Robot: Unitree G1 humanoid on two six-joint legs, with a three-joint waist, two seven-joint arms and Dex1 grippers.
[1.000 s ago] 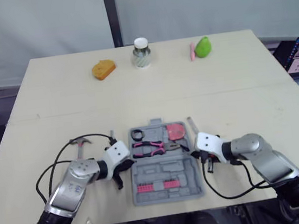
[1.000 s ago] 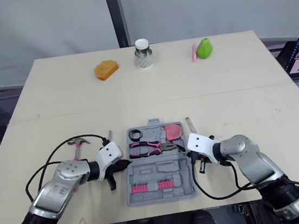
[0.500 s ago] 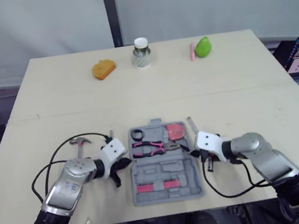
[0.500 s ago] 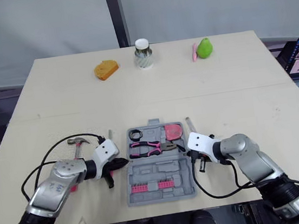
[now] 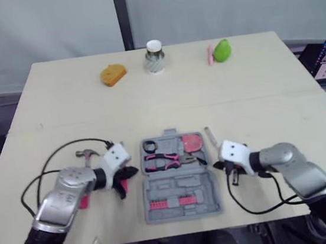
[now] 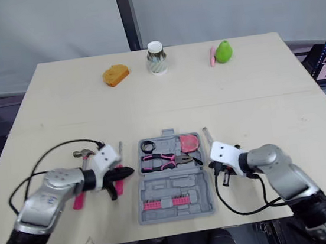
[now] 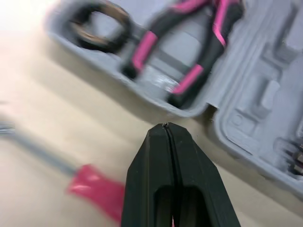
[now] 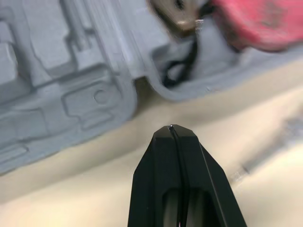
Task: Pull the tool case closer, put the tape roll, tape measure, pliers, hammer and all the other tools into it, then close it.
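The left claw has its two black fingers pressed together with nothing between them. It hangs low over the table, pointing at the left rim of the open tool case and stopping just short of it. Beneath and beside this claw lies a pink-handled screwdriver, its metal shaft running away from the robot. Farther left is the hammer, whose pink handle passes under the left forearm.

The right claw is also closed and empty. It aims at the case's right rim from the other side, near it but not touching. A slim metal tool lies on the table just beside the case's right edge.

With closed fingers flanking the case on both sides, the pose looks suited to nudging or steadying it, not to picking anything up. The case sits close to the table's near edge, so pulling it closer appears done.

Inside the far half, the black tape roll, the pink-and-black pliers and the red tape measure lie in their moulded recesses. A row of pink bits sits in the near half. The hammer, the screwdriver and the slim tool remain outside, and the left claw would have to open before taking either tool near it.
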